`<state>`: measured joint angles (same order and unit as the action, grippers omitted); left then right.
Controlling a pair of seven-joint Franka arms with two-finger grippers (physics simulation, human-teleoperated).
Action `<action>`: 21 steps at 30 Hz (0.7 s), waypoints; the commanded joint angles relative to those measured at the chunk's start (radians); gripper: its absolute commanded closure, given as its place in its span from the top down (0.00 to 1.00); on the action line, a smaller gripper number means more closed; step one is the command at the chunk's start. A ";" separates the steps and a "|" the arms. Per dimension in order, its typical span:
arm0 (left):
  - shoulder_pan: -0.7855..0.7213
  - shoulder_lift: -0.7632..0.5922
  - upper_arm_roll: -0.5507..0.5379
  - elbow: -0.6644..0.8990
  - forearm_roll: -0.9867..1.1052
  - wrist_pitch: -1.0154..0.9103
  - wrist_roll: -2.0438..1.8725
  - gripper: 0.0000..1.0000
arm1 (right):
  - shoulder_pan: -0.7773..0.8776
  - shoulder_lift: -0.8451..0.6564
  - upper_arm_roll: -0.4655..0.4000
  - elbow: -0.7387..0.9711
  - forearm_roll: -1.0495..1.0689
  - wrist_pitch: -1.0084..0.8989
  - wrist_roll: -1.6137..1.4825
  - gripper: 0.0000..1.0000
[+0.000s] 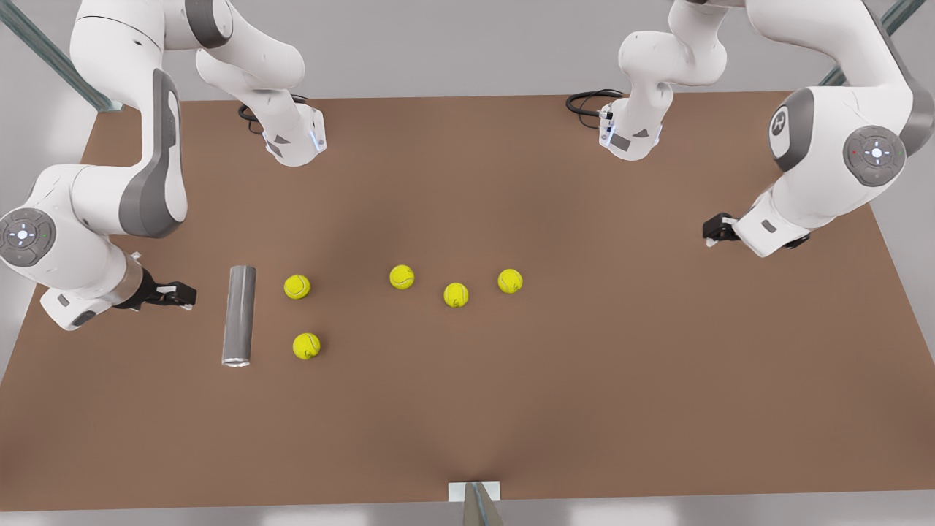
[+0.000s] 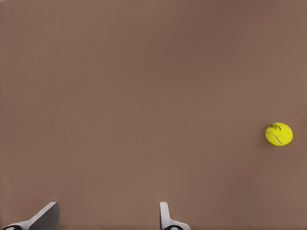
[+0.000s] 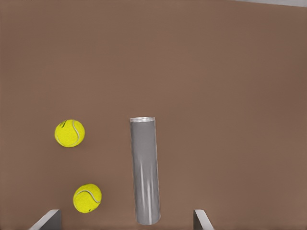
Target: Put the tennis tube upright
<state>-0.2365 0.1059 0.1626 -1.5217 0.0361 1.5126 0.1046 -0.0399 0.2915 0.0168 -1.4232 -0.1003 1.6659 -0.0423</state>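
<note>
A: Since the tennis tube (image 1: 239,315) isn't upright, where's it lying?

B: Flat on the table (image 1: 584,402), toward the table edge on the front view's left. Its length runs from the far side toward the near edge, w/ the light-rimmed end nearest the near edge.

A: Right end effector (image 1: 175,294)?

B: Well above the table, just beside the tube on the side toward that edge, not touching it. In the right wrist view the right end effector (image 3: 125,212) has its fingers (image 3: 49,219) wide apart, nothing between them; the tube (image 3: 145,172) lies ahead of it.

A: Balls?

B: Five tennis balls. Two sit near the tube on its other side: one (image 1: 296,286) by its far half, one (image 1: 306,345) by its near end. Other three (image 1: 456,294) are in a loose row approx mid-table.

A: Left end effector (image 1: 719,228)?

B: Waits near the table edge on the front view's right, well apart from the tube. Fingers (image 2: 165,215) apart, over bare table, one ball (image 2: 278,134) off to the side.
</note>
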 commanded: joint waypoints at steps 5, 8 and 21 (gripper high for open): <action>-0.007 0.002 0.000 0.000 0.001 0.000 0.000 1.00 | 0.003 0.054 0.000 0.015 0.005 0.020 0.009 1.00; -0.004 0.002 -0.001 0.000 0.001 0.000 0.000 1.00 | -0.023 0.118 -0.001 -0.014 0.030 0.067 0.015 1.00; -0.014 0.051 0.000 -0.002 0.001 0.029 0.000 1.00 | -0.075 0.044 0.011 -0.534 0.025 0.612 0.015 1.00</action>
<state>-0.2512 0.1566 0.1625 -1.5218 0.0369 1.5416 0.1043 -0.1182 0.3456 0.0276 -1.9560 -0.0752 2.2787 -0.0272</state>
